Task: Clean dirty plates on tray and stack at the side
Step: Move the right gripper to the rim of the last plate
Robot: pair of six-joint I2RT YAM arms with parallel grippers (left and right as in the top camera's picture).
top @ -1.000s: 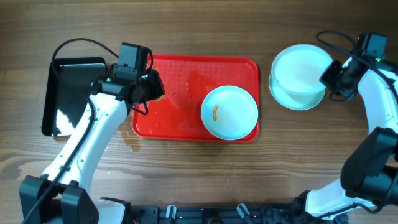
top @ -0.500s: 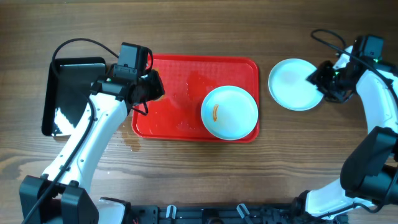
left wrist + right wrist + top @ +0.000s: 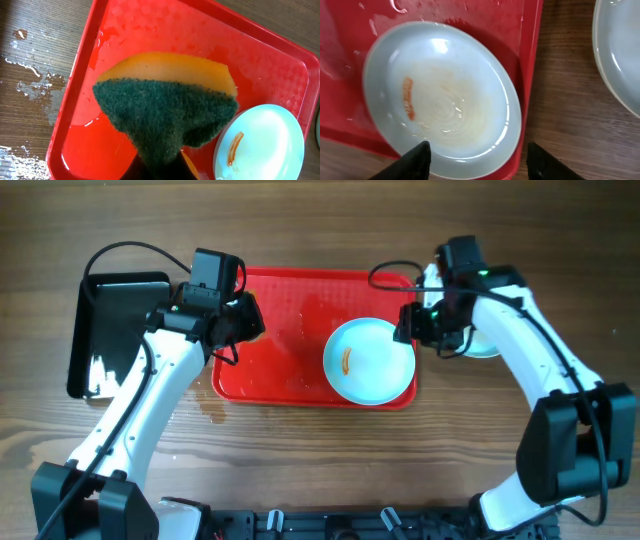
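One dirty plate (image 3: 368,360) with an orange smear (image 3: 408,97) lies at the right end of the red tray (image 3: 290,300). My right gripper (image 3: 420,330) hovers open over that plate's edge by the tray's right rim, and its dark fingertips (image 3: 417,160) straddle the plate (image 3: 440,95) without touching it. My left gripper (image 3: 245,328) is over the tray's left part, shut on a green-and-yellow sponge (image 3: 165,115). From the left wrist, the plate (image 3: 260,145) shows at lower right. The stacked plates (image 3: 484,348) beside the tray are mostly hidden by my right arm.
A glossy black tray (image 3: 115,330) sits left of the red one. Water is splashed on the wood (image 3: 35,85) off the tray's left edge, and the tray floor (image 3: 150,30) is wet. The rim of a clean plate (image 3: 620,50) lies on the wood to the right.
My right gripper set a plate on the side stack, opened, and swung left over the plate on the tray. The left arm and sponge have not moved.
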